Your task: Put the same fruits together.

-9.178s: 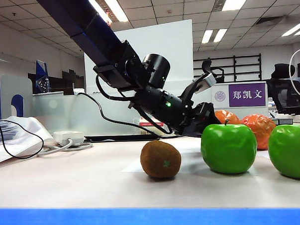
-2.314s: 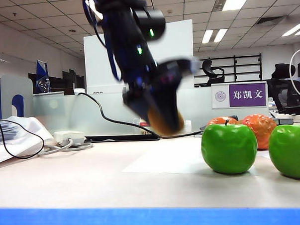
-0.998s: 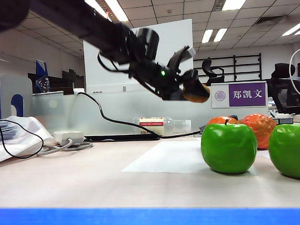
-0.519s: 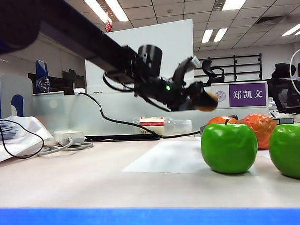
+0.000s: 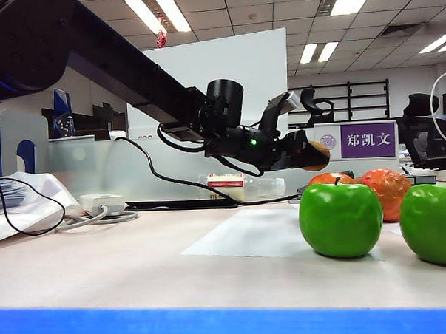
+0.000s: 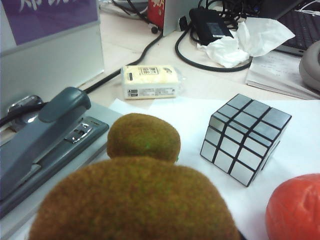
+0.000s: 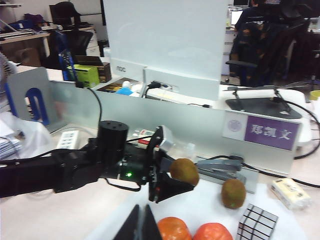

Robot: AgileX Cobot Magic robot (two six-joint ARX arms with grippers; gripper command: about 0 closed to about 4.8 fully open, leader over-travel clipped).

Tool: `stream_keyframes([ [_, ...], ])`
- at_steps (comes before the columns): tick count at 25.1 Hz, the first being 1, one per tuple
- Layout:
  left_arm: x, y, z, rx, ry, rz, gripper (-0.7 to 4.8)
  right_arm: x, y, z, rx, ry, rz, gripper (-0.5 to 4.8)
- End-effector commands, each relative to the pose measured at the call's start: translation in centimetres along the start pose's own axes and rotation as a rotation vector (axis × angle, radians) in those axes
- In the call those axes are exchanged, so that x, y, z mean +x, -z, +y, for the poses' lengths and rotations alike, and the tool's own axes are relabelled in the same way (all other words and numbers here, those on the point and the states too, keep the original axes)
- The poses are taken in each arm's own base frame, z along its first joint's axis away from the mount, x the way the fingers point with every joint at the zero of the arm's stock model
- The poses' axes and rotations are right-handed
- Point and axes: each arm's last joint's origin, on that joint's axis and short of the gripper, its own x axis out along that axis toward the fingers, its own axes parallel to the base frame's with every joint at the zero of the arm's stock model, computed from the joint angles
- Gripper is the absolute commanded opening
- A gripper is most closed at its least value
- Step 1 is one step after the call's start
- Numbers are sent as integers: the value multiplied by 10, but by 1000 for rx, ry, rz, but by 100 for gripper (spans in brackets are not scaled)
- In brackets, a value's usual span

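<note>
My left gripper (image 5: 305,152) hangs level above the back of the table, shut on a fuzzy brown kiwi (image 5: 316,157). That kiwi (image 6: 135,200) fills the near part of the left wrist view and hides the fingers. A second kiwi (image 6: 144,137) lies on the white paper just beyond it, beside a stapler. Two orange-red fruits (image 7: 174,231) (image 7: 214,232) sit well below my right gripper (image 7: 141,225), which is shut and empty. Two green apples (image 5: 340,219) (image 5: 431,224) stand at the front right, in front of the orange-red fruits (image 5: 387,193).
A grey stapler (image 6: 45,135), a mirror cube (image 6: 245,137) and a tissue packet (image 6: 150,81) lie round the second kiwi. A nameplate (image 5: 366,141) and a glass divider stand behind. A power strip (image 5: 102,204) and cables lie at the left.
My left gripper has carried the kiwi up from the table, levelling out above the orange-red fruits. The apples and orange-red fruits have not moved.
</note>
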Motion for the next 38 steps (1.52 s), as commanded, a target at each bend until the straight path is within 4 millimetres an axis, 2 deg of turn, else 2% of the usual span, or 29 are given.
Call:
stream_keyframes([
  [1, 0, -4, -1, -2, 29, -19, -5, 0, -3, -1, 4, 27, -22, -6],
  [15, 4, 0, -8, -38, 76, 1, 4, 0, -5, -1, 8, 29, -38, -6],
  [17, 4, 0, -8, -38, 72, 1, 61, 0, -5, -1, 8, 29, -38, -6],
  [19, 4, 0, -7, -38, 50, 5, 162, 0, -5, -1, 8, 29, -38, -6],
  [20, 4, 0, -7, -37, 43, 6, 194, -1, -5, -1, 8, 29, -39, -6],
  [25, 4, 0, -7, -37, 29, 8, 295, -2, -8, -1, 12, 29, -49, -6],
  [29, 4, 0, -7, -37, 27, 9, 351, -4, -12, -2, 11, 29, -59, -6],
  [32, 4, 0, -7, -37, 27, 9, 367, -4, -12, -2, 5, 29, -60, -6],
  [34, 4, 0, -7, -37, 27, 9, 403, -4, -12, -2, 5, 29, -59, -6],
  [38, 4, 0, -7, -38, 27, 8, 407, -4, -12, -2, 5, 29, -59, -6],
])
